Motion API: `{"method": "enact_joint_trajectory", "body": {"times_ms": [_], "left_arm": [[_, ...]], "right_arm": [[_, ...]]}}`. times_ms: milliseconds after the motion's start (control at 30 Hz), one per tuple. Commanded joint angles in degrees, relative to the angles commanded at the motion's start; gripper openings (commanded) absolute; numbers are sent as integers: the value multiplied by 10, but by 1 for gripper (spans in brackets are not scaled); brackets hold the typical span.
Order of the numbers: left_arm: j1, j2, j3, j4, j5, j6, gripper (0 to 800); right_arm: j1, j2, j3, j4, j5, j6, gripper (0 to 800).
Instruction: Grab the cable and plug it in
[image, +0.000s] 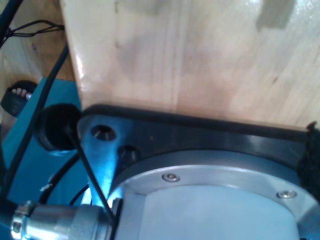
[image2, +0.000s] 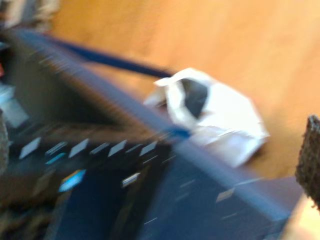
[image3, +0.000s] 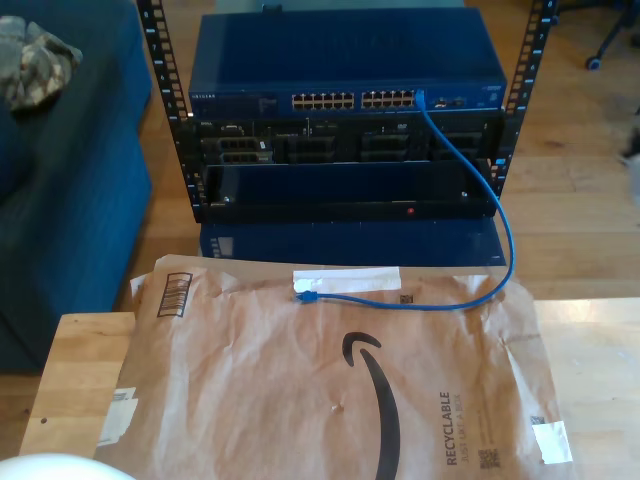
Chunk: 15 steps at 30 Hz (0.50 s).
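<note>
The cable (image3: 470, 180) ran from the switch (image3: 350, 70) down to a loose plug (image3: 305, 296) near the paper mailer's (image3: 330, 400) far edge, lengthwise along it; my grippers were both open and clear of the cable.

An indoor lab or office room with a wooden floor (image3: 580, 180), where an open equipment rack (image3: 345, 150) holds a blue network switch (image3: 345, 70), beside a blue sofa (image3: 70, 170) and a wooden surface (image3: 70, 380)

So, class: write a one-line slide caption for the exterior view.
Blue network cable runs from the rack-mounted switch, its free plug lying on a brown paper mailer.
</note>
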Motion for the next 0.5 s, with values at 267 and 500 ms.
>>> {"method": "enact_joint_trajectory", "body": {"times_ms": [267, 500], "left_arm": [[1, 0, 0, 0, 0, 0, 800], [1, 0, 0, 0, 0, 0, 800]], "right_arm": [[-199, -118, 32, -11, 216, -218, 794], [-341, -204, 102, -10, 340, -454, 794]]}}
